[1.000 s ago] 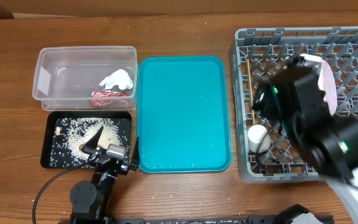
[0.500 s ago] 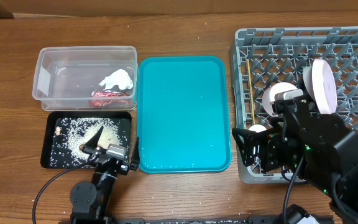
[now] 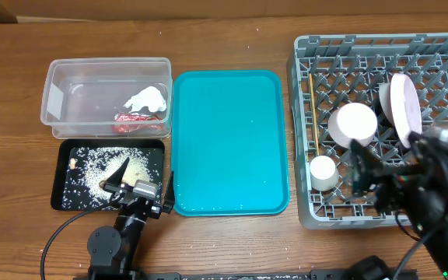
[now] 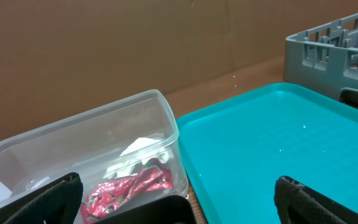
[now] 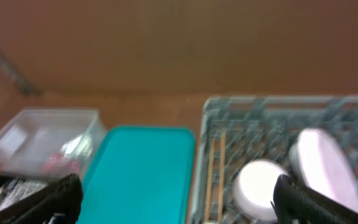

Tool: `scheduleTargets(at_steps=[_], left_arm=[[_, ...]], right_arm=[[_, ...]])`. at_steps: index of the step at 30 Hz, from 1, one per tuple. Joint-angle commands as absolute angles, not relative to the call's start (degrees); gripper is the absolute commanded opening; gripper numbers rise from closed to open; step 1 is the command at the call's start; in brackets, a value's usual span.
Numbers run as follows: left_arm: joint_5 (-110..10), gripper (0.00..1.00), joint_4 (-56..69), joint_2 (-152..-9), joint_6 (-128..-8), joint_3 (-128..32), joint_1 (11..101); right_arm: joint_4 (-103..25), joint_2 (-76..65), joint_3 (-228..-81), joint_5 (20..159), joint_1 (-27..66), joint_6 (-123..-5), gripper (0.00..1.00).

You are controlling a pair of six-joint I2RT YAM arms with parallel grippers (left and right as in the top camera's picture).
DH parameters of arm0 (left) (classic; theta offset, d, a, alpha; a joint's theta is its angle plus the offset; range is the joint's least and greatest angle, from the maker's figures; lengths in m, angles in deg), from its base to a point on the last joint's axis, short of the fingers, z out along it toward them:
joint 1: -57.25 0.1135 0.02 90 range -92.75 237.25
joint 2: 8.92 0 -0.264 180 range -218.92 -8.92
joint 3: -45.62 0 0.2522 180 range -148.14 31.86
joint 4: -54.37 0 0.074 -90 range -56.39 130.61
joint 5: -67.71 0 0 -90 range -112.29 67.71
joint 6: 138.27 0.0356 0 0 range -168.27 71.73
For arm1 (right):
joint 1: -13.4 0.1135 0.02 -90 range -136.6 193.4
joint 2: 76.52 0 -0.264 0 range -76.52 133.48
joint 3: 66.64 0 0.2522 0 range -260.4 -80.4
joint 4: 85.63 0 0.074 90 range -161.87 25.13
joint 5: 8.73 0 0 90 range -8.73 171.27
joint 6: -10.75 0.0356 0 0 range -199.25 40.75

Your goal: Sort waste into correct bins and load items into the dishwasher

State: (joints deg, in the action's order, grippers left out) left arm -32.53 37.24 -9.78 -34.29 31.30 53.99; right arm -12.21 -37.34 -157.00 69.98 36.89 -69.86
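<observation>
The grey dish rack holds an upright white plate, a pale bowl, a small white cup and wooden chopsticks. The clear tub holds the white napkin and red wrapper. The black tray holds loose rice. My left gripper is open and empty at the black tray's front right corner; its wrist view shows the wrapper and napkin. My right gripper is open and empty over the rack's front; its blurred wrist view shows the bowl and plate.
The large teal serving tray lies between the bins and the rack, with nothing on it. It also shows in the left wrist view and right wrist view. The table is wooden.
My right arm has pulled back from over the rack's middle toward the front right edge, uncovering the bowl and cup. The left arm has not moved.
</observation>
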Motion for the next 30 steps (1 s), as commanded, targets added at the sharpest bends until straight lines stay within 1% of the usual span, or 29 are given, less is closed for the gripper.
scheduleTargets(at_steps=[1,7,10,11,22,30], left_arm=[[-32.37,1.00,37.28,-9.17,-33.44,31.59,54.36],[-32.37,1.00,37.28,-9.17,-33.44,31.59,54.34],[-32.37,1.00,37.28,-9.17,-33.44,31.59,54.36],[-32.37,1.00,37.28,-9.17,-33.44,31.59,54.36],[-32.37,1.00,37.28,-9.17,-33.44,31.59,54.36],[-32.37,1.00,37.28,-9.17,-33.44,31.59,54.36]], right_arm=[[-15.75,-42.54,-150.92,75.32,30.13,-74.78,1.00],[-23.29,-52.92,-137.70,80.17,21.39,-74.78,1.00],[-28.34,-58.15,-130.42,82.38,19.14,-74.78,1.00],[-31.66,-61.45,-125.52,82.92,18.53,-74.78,1.00],[-52.38,-76.33,-99.30,83.99,18.46,-74.74,1.00],[-66.22,-76.36,-87.87,85.46,18.53,-74.56,1.00]])
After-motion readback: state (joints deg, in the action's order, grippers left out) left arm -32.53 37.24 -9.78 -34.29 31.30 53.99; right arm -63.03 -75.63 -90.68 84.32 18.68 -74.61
